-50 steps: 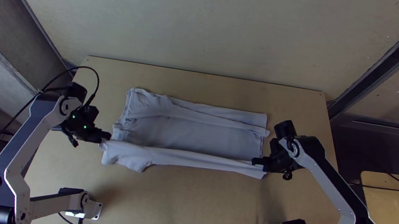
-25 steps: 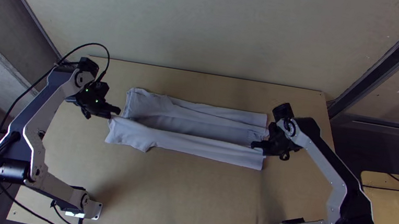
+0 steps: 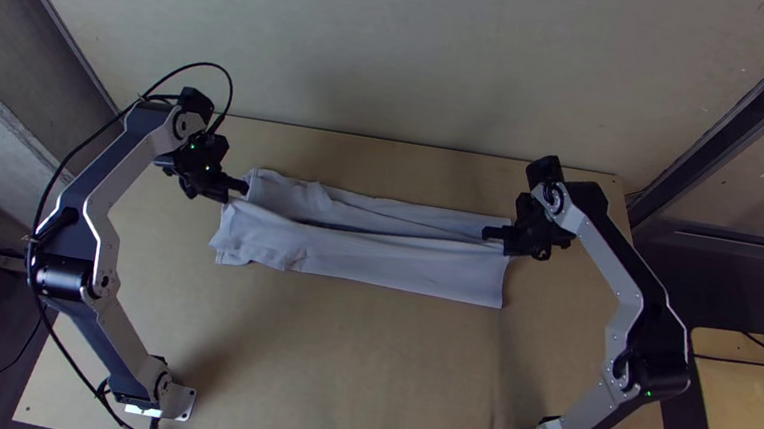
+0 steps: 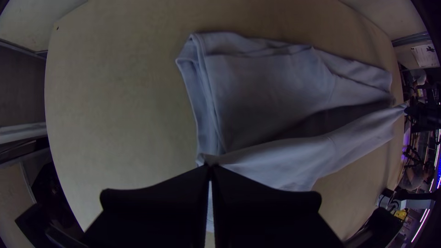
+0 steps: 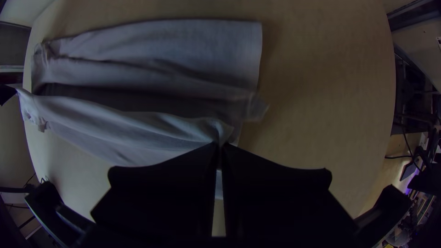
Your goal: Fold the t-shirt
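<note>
The pale t-shirt (image 3: 366,255) lies as a long strip across the table, its near layer lifted along one edge and laid partly over the far part. At that edge's left end, my left gripper (image 3: 242,192) is shut on the cloth; the left wrist view has the gripper (image 4: 209,166) pinching a corner of the shirt (image 4: 275,82). At the right end my right gripper (image 3: 490,233) is shut on the same edge, and in the right wrist view the gripper (image 5: 219,145) pinches the shirt (image 5: 161,59) between its tips.
Bare wooden table (image 3: 329,368) lies on the near side of the shirt, with a narrower strip of it beyond. The grey wall (image 3: 397,45) stands behind the table's far edge. A black cable (image 3: 53,186) loops along the left arm.
Both grippers have moved up the picture, away from the near edge, carrying the held edge of the shirt over its far part. The open middle of the cloth has narrowed.
</note>
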You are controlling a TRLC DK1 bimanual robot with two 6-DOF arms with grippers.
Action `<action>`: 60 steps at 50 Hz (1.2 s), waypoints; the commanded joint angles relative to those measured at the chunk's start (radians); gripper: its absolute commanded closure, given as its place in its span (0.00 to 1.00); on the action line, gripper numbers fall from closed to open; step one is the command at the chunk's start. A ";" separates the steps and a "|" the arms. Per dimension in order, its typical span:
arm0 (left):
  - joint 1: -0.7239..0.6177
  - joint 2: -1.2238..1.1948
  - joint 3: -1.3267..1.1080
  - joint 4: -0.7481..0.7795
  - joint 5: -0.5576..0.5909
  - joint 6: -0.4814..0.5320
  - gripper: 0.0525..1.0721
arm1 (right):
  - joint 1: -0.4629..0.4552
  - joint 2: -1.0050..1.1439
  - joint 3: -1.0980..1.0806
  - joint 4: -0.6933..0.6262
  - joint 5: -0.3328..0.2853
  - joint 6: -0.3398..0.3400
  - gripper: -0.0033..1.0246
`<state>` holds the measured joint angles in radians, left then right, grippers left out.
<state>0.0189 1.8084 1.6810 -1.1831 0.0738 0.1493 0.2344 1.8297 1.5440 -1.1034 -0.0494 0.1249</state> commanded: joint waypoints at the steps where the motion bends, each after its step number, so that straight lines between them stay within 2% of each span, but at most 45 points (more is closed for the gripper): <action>1: -0.008 0.057 0.080 -0.004 -0.009 -0.020 0.97 | -0.017 0.063 0.067 -0.006 0.014 -0.016 0.97; 22: -0.036 0.339 0.371 -0.010 -0.040 -0.037 0.97 | -0.043 0.255 0.245 -0.015 0.016 -0.028 0.97; 39: -0.054 0.456 0.365 0.062 -0.062 -0.117 0.95 | -0.047 0.310 0.234 -0.006 0.034 -0.031 0.97; 40: -0.056 0.456 0.359 0.069 -0.062 -0.123 0.91 | -0.047 0.312 0.232 -0.003 0.039 -0.033 0.97; 41: -0.059 0.456 0.352 0.074 -0.062 -0.126 0.83 | -0.047 0.313 0.232 0.005 0.045 -0.034 0.97; 42: -0.062 0.456 0.347 0.079 -0.063 -0.132 0.69 | -0.047 0.313 0.232 0.016 0.052 -0.037 0.97; 43: -0.063 0.456 0.345 0.082 -0.066 -0.137 0.49 | -0.047 0.313 0.229 0.028 0.065 -0.037 0.97; 45: -0.073 0.460 0.347 0.083 -0.100 -0.139 0.02 | -0.047 0.313 0.228 0.062 0.100 -0.037 0.97; 48: -0.086 0.460 0.347 0.082 -0.132 -0.143 0.04 | -0.049 0.312 0.232 0.073 0.135 -0.039 0.91; 53: -0.091 0.440 0.347 0.076 -0.146 -0.148 0.04 | -0.049 0.289 0.232 0.074 0.163 -0.050 0.68; 57: -0.091 0.404 0.339 0.074 -0.146 -0.159 0.04 | -0.058 0.250 0.217 0.085 0.163 -0.048 0.46; 60: -0.089 0.365 0.325 0.074 -0.140 -0.159 0.04 | -0.064 0.217 0.202 0.099 0.163 -0.045 0.25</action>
<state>-0.0628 2.2314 2.0453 -1.1027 -0.0734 0.0143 0.1902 2.1124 1.7672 -1.0191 0.0986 0.0921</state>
